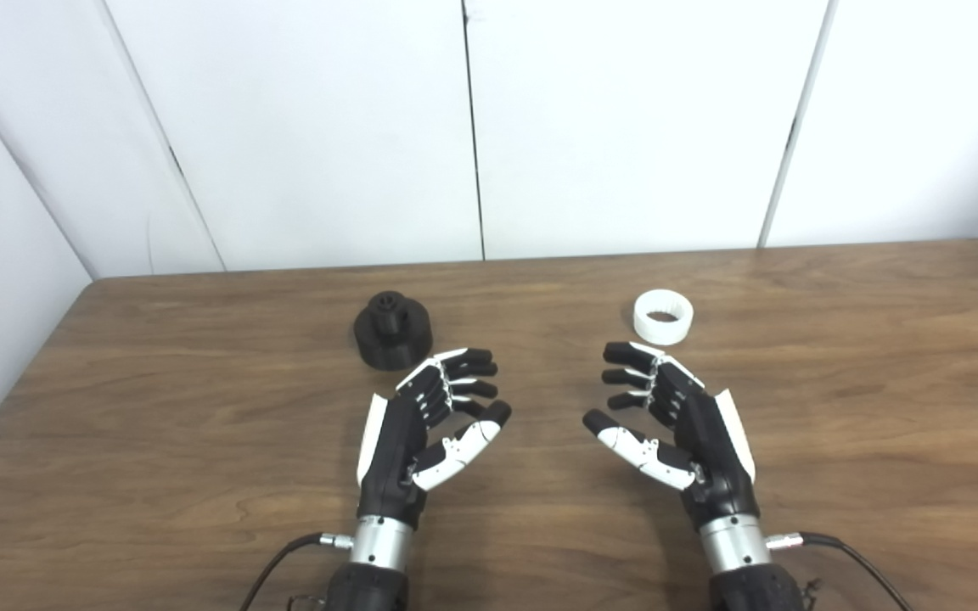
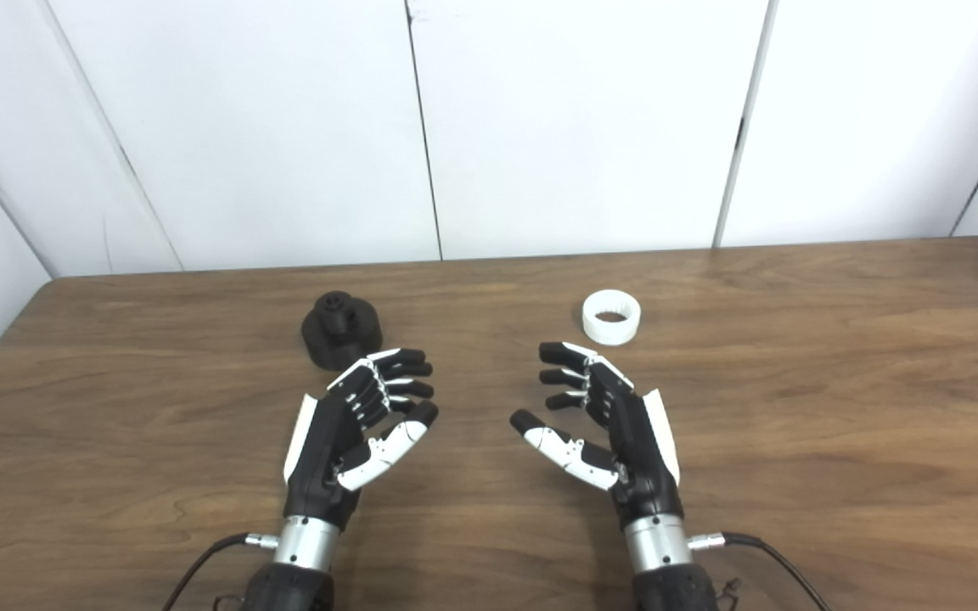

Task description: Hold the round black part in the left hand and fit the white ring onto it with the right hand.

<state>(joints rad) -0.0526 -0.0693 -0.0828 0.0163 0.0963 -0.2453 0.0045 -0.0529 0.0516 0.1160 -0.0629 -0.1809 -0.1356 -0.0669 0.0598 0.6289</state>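
**A:** What is sitting closest to you right now?

**B:** Your two hands, palms turned toward each other, are hovering low over the wooden table [image 1: 879, 407]. The left hand [image 1: 429, 424] is holding nothing, its fingers loosely curled and standing apart from the thumb. The right hand [image 1: 671, 424] is mirroring it, also holding nothing, fingers parted from the thumb. A clear gap is lying between the two hands.

**A:** And where are the parts you are meant to join?

**B:** The round black part [image 1: 392, 329] is resting on the table just beyond your left hand's fingertips [image 1: 476, 367] and a little to their left, standing upright with its narrower boss pointing up. The white ring [image 1: 663, 316] is lying flat just beyond your right hand's fingertips [image 1: 625, 355] and slightly to their right, its hole facing the ceiling. Neither part is being touched, and the two are sitting well apart.

**A:** So which hand is nearer to which piece?

**B:** Each hand is facing its own piece: the left is nearer the black part, the right is nearer the ring. Judging from this, you are looking at a short forward reach for each hand, drifting slightly outward. Both parts have their axes running vertically, so I am guessing a grasp around the sides will suit each one
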